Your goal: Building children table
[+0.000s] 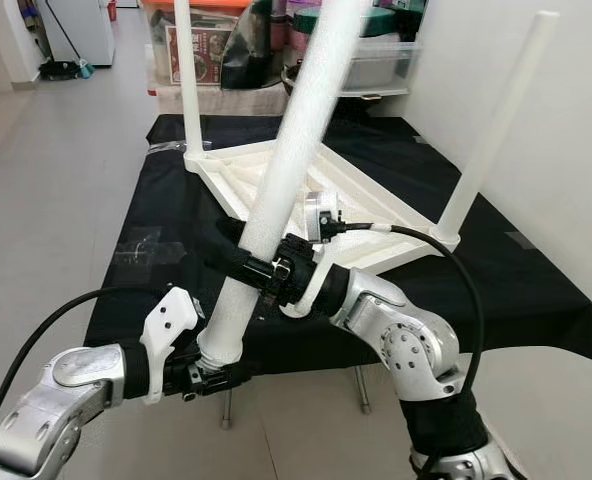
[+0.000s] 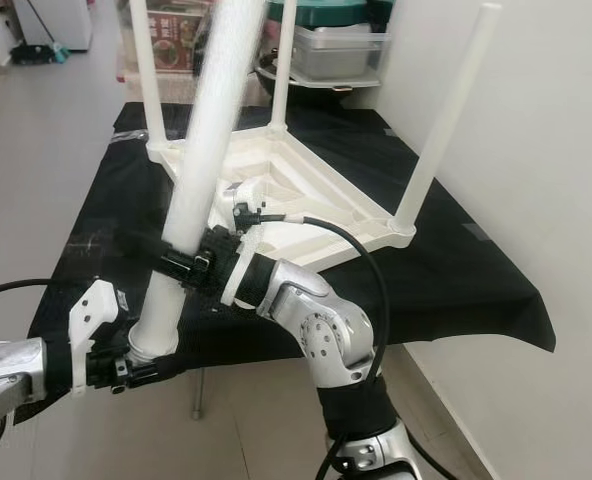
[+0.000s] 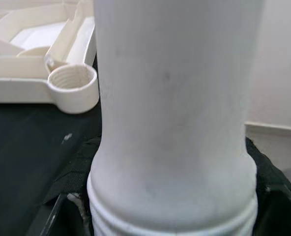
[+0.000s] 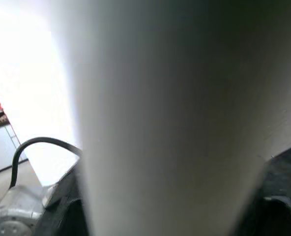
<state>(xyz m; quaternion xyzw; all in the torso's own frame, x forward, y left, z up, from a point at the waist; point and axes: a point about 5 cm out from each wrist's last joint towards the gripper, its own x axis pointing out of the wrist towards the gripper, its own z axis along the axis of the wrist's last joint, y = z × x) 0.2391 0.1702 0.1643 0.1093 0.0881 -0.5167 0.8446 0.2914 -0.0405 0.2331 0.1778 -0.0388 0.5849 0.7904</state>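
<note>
An upturned white children's table (image 1: 306,185) lies on a black cloth (image 1: 176,230) covering the tabletop, with three white legs already standing up from its corners. A fourth, loose white leg (image 1: 276,190) is held tilted in front of the upturned table, on the robot's side of it, its threaded end lowest. The left pincer (image 1: 211,375) is clenched on that leg at its threaded end, while the right pincer (image 1: 251,262) is clenched around it higher up the shaft. An unfilled threaded socket (image 3: 72,82) sits at the upturned table's near corner, close beside the held leg. Storage boxes (image 1: 371,50) stand beyond the upturned table.
</note>
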